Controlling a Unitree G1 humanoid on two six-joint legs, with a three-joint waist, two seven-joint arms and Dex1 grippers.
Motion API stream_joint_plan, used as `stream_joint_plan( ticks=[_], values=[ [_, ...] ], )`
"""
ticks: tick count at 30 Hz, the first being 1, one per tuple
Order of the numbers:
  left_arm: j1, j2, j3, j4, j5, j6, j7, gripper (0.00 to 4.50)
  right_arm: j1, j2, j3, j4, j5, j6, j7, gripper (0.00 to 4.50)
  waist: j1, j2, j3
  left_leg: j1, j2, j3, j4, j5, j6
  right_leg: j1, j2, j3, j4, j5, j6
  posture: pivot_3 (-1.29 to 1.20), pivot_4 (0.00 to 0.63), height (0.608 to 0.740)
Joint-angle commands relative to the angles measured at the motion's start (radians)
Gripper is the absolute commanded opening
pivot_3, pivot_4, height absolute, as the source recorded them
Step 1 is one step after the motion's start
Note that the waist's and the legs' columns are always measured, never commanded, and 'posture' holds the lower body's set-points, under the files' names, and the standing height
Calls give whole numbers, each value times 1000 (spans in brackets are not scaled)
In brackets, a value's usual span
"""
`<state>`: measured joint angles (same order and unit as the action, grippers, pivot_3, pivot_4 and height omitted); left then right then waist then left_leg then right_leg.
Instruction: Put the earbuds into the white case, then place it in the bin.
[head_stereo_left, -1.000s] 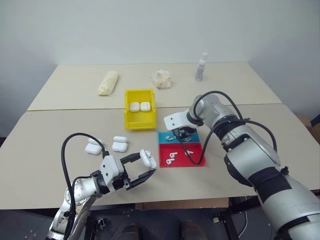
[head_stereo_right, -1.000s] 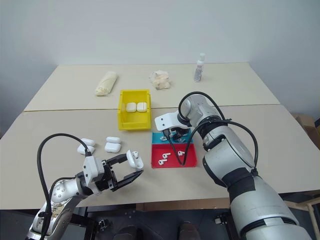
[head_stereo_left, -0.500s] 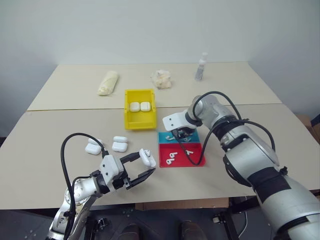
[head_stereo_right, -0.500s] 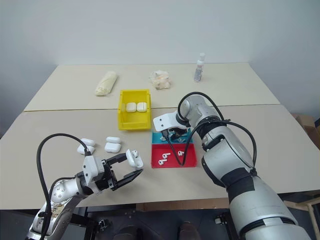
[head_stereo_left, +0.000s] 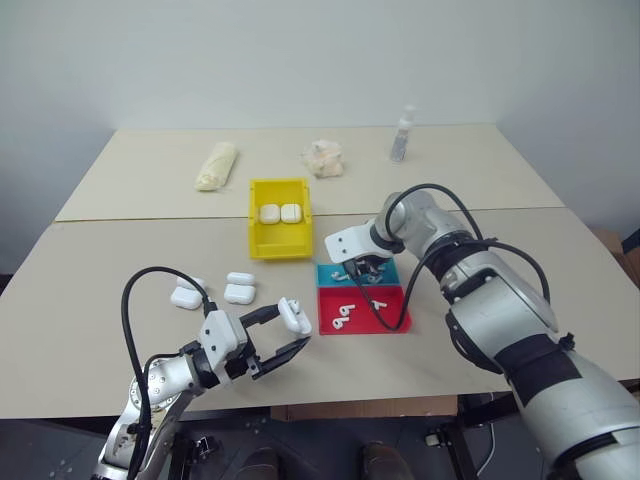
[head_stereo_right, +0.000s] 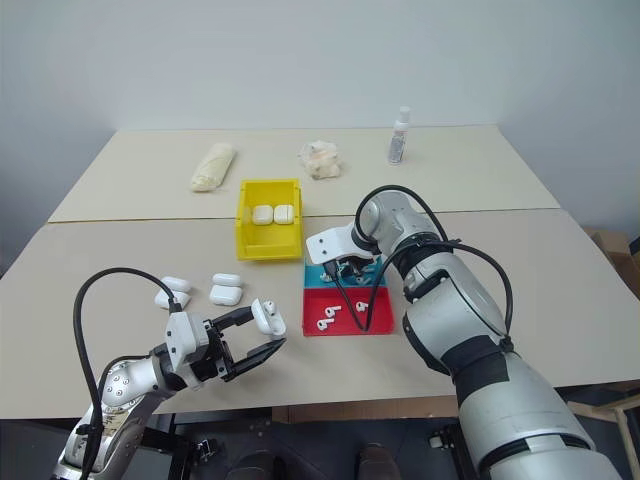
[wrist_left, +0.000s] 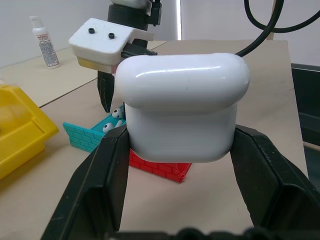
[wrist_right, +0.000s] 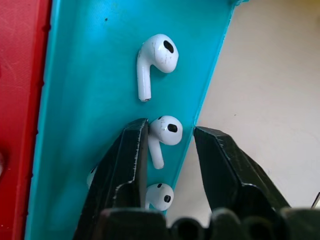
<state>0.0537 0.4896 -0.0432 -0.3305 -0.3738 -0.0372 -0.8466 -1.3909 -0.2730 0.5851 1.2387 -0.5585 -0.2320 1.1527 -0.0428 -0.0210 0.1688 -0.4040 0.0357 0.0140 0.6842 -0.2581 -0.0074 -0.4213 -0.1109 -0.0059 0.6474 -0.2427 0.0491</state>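
Observation:
My left gripper (head_stereo_left: 291, 330) is held low at the front left, shut on an upright white case (wrist_left: 182, 107) with its lid open. My right gripper (head_stereo_left: 358, 268) points down into the blue tray (head_stereo_left: 325, 272). In the right wrist view its fingers stand open around one of the earbuds (wrist_right: 167, 129). One finger touches that earbud, and a gap remains at the other finger, which is outside the tray's wall. Three more earbuds (wrist_right: 152, 65) lie in the same tray. The yellow bin (head_stereo_left: 279, 246) stands behind, with two cases (head_stereo_left: 280, 213) inside.
A red tray (head_stereo_left: 395, 322) with earbuds (head_stereo_left: 343, 315) sits just in front of the blue one. Several spare cases (head_stereo_left: 239, 292) lie on the table to the left. At the back are a rolled cloth (head_stereo_left: 216, 165), a crumpled wad (head_stereo_left: 323, 158) and a small bottle (head_stereo_left: 402, 133).
The right gripper's fingers have drawn a little closer together over the blue tray. The left gripper and its case have stayed still.

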Motion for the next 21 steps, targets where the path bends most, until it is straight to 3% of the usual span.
stream_joint_plan(
  ticks=[1,8,11,21],
  values=[
    [-3,0,0,-32,-6,-4,0,2738,-3,-2,-5,3,-3,-9,9,1853,0,0,0,0,0,0,0,0,0,0,0,0,0,0,0,0,150,740],
    [-9,-3,-2,-28,-6,-4,1,2738,2,-5,-6,4,-7,-13,17,1853,0,0,0,0,0,0,0,0,0,0,0,0,0,0,0,0,150,740],
    [-11,-2,-1,-27,-6,-2,0,2738,1,-5,-6,5,-10,-11,16,926,0,0,0,0,0,0,0,0,0,0,0,0,0,0,0,0,150,740],
    [-18,-1,-2,-25,-6,0,0,2738,3,-5,-7,4,-11,-12,18,926,0,0,0,0,0,0,0,0,0,0,0,0,0,0,0,0,150,740]
  ],
)
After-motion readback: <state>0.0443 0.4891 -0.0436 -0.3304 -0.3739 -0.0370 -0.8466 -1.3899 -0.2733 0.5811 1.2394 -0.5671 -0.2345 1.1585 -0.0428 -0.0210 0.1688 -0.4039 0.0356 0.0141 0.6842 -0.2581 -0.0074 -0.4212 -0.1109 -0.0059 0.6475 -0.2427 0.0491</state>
